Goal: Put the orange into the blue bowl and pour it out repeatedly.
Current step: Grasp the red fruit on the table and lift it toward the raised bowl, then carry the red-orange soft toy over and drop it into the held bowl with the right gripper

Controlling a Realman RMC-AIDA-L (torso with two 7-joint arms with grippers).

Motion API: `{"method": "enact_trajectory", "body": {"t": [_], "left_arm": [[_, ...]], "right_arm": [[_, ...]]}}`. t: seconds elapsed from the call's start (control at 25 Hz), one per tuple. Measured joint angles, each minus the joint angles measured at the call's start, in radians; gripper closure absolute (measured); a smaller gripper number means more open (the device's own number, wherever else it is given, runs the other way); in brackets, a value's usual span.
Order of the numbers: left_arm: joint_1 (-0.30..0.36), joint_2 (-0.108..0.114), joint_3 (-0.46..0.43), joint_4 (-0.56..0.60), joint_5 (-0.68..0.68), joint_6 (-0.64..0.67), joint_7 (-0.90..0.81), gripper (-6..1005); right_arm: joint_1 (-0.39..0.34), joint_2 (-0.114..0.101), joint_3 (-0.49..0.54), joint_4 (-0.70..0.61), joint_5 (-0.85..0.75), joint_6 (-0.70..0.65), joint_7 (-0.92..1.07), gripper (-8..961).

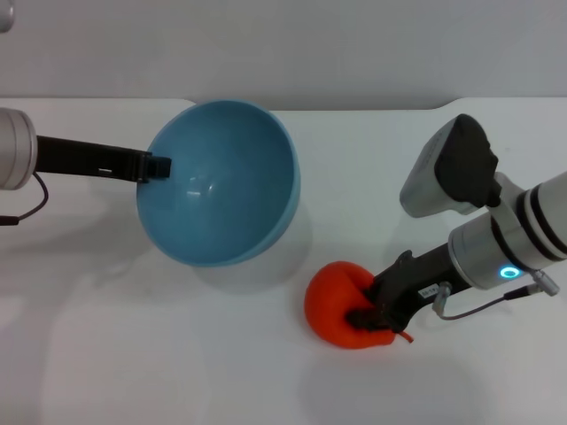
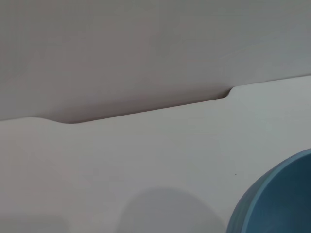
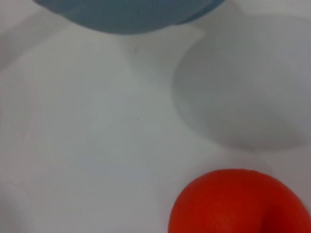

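on my feed: left gripper (image 1: 159, 166) clamped on the rim of the blue bowl (image 1: 221, 181), holding it tilted off the white table (image 1: 133, 354), its inside facing the head cam, nothing in it. right gripper (image 1: 370, 310) is down on the table w/ its fingers closed round the orange (image 1: 335, 305), which sits just beside the bowl's lower edge, on the robot's right of it, not touching. right wrist cam: orange (image 3: 238, 204) near, bowl (image 3: 126, 14) farther off. left wrist cam catches a sliver of bowl wall (image 2: 277, 199) & table edge.
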Motion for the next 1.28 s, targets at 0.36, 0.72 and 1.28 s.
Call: {"method": "enact_trajectory", "body": {"t": [0.36,0.72,1.28], "left_arm": [[-0.009,0.0,0.002,-0.011,0.041,0.002,0.001,1001],[-0.071,-0.002,0.137,-0.043,0.139,0.018,-0.013,1000],[-0.285,-0.013,0.388,-0.242,0.147,0.005,-0.08,1000]], "right_arm": [[-0.083,0.0,0.082,-0.129,0.024,-0.052,-0.006,831],[-0.163,0.001,0.345,-0.33,0.204,-0.299,-0.131,916],[-0.135,-0.003,0.363,-0.373,0.38,-0.407,-0.266,909]]}}
